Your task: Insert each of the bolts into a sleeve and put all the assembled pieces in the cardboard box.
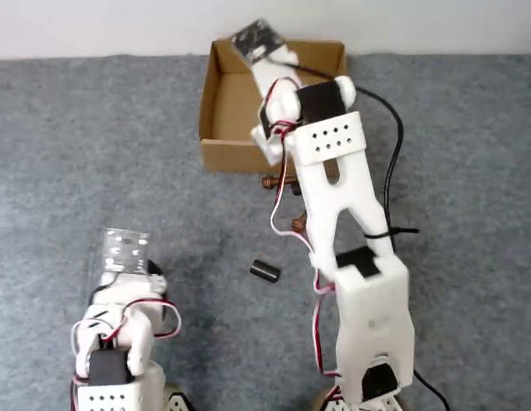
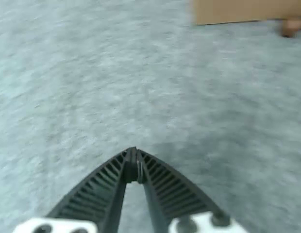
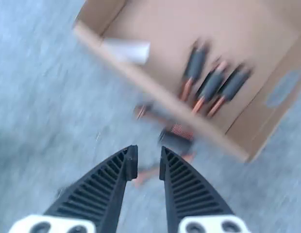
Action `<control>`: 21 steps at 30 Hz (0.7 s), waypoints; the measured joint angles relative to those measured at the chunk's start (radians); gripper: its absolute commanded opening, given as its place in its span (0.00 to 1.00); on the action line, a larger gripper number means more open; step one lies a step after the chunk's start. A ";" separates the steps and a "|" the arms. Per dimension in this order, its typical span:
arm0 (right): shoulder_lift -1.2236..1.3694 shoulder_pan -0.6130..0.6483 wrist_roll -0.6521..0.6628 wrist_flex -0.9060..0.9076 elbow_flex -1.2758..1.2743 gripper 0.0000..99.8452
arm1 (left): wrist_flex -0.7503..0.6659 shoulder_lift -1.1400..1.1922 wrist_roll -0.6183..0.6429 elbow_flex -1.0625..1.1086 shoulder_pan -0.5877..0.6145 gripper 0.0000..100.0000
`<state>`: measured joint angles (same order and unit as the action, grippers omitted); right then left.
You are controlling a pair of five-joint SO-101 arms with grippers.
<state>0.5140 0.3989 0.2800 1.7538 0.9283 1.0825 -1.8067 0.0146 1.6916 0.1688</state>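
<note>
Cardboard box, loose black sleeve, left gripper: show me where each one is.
cardboard box (image 1: 224, 156), high view, its wall nearest the arms.
black sleeve (image 1: 265, 271), high view, middle of its side.
left gripper (image 2: 134, 158), left wrist view, where its fingertips meet.

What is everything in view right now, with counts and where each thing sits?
cardboard box: one, brown, open top, far side of the carpet.
assembled pieces: three, black sleeves on copper bolts, side by side inside the box.
loose bolts: at least two, copper, on the carpet just outside the box's wall; too blurred for an exact count.
loose sleeve: one, black, on the carpet between the arms.
carpet: grey, under everything.
left gripper: shut, empty, low over the carpet.
right gripper: slightly open, empty, by the box's wall near the loose bolts.
</note>
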 measured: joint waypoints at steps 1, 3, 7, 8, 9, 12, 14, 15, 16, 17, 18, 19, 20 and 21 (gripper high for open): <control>-0.044 0.006 0.000 0.000 -0.087 0.07 | 0.000 0.000 0.000 0.000 0.026 0.00; -0.117 0.015 0.000 0.000 -0.241 0.07 | 0.000 0.000 0.002 0.000 0.080 0.00; -0.198 0.038 0.000 0.000 -0.453 0.07 | 0.000 0.000 0.002 0.000 0.135 0.00; -0.206 0.046 0.003 0.000 -0.488 0.07 | 0.000 0.000 0.002 0.000 0.138 0.00; -0.210 0.054 0.011 0.000 -0.519 0.07 | 0.000 0.000 0.000 0.000 0.143 0.00; -0.213 0.091 0.083 0.000 -0.597 0.09 | 0.000 0.000 0.000 0.000 0.143 0.00; -0.213 0.126 0.144 0.000 -0.641 0.13 | 0.000 0.000 0.000 0.000 0.143 0.00; -0.213 0.144 0.167 0.000 -0.661 0.16 | 0.000 0.000 0.000 0.000 0.143 0.00; -0.213 0.164 0.183 0.000 -0.683 0.19 | 0.000 0.000 0.000 0.000 0.143 0.00; -0.213 0.181 0.190 -0.002 -0.701 0.21 | 0.000 0.000 0.000 0.000 0.143 0.00; -0.213 0.196 0.193 -0.008 -0.720 0.21 | 0.000 0.000 0.000 0.000 0.140 0.00; -0.213 0.210 0.196 -0.015 -0.736 0.21 | 0.000 0.000 0.003 0.000 0.130 0.00; -0.213 0.224 0.199 -0.026 -0.752 0.21 | 0.000 0.000 0.000 0.000 0.123 0.00; -0.213 0.235 0.199 -0.046 -0.769 0.21 | 0.000 0.000 0.000 0.000 0.120 0.00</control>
<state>0.3007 0.6337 0.4795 1.7077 0.1596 1.0825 -1.8067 0.0146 1.6916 0.2885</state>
